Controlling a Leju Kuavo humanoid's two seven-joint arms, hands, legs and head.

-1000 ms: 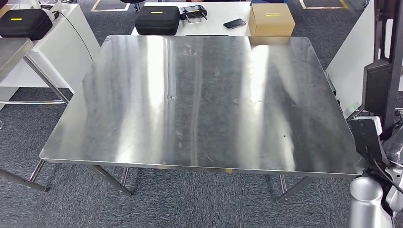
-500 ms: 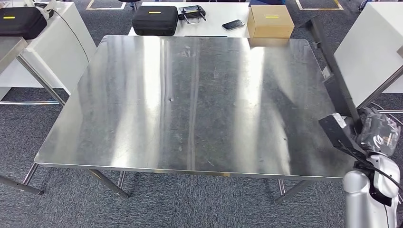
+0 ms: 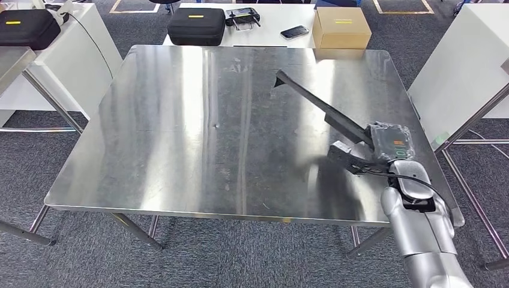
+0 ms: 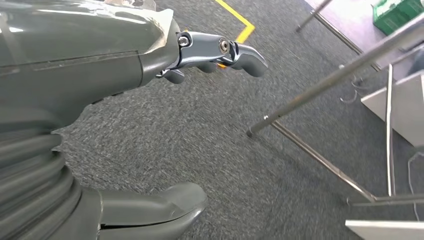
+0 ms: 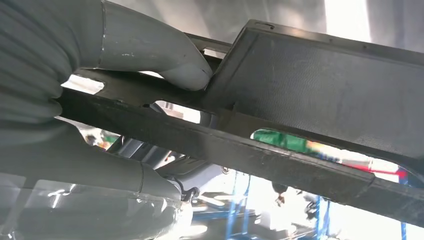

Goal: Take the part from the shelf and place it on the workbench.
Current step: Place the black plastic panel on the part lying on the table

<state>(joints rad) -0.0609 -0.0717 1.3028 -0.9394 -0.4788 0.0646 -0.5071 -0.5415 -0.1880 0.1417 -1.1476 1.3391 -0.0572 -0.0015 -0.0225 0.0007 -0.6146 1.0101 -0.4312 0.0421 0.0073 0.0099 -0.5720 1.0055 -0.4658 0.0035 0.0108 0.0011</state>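
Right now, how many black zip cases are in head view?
2. One black case sits on the white table at the far left; the other black case sits on the white table behind the workbench, left of the cardboard box. Others may lie outside the frame.

Bare steel workbench (image 3: 180, 132) on grey carpet floor (image 3: 240, 258)

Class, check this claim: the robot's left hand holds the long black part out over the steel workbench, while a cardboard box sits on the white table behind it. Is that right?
Not quite: the right hand holds the black part, not the left, as the head view shows. The left hand hangs over the carpet with nothing in it. The rest stands: the part is out over the steel workbench, and the cardboard box sits on the white table behind.
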